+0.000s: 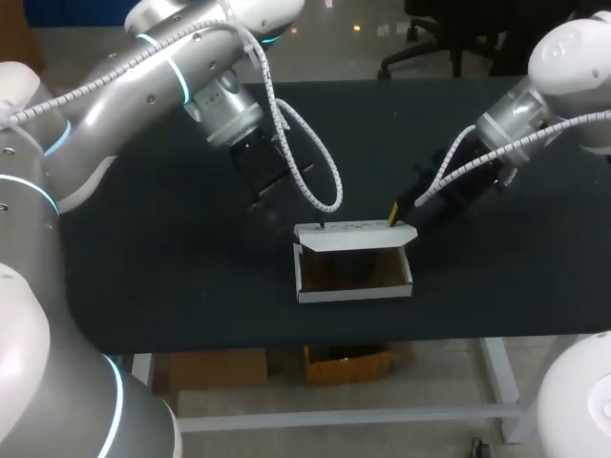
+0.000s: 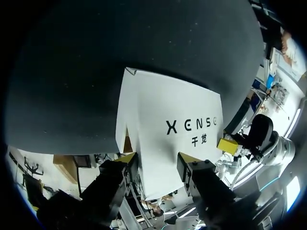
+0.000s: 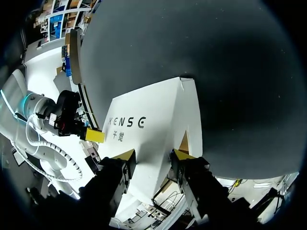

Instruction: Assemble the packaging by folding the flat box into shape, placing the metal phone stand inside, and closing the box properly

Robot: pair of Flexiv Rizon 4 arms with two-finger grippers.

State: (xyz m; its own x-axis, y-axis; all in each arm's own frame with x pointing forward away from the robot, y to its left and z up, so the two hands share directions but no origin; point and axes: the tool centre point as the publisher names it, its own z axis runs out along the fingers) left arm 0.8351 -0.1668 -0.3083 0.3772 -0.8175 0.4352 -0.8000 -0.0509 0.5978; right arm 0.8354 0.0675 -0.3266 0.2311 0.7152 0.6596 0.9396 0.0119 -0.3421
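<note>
— Looking at the white box (image 1: 353,288): it's folded into shape and sits open on the black table (image 1: 162,286), lid flap (image 1: 353,236) standing up along its rear wall.
— And the phone stand?
— Can't make it out; the box's inside is too dark. Closing is what's left, I'd judge.
— Arms?
— Left gripper (image 1: 263,196) is at the flap's left corner, fingers half open. Right gripper (image 1: 401,212) sits low behind the flap's corner, fingers spread too, gripping nothing.
</note>
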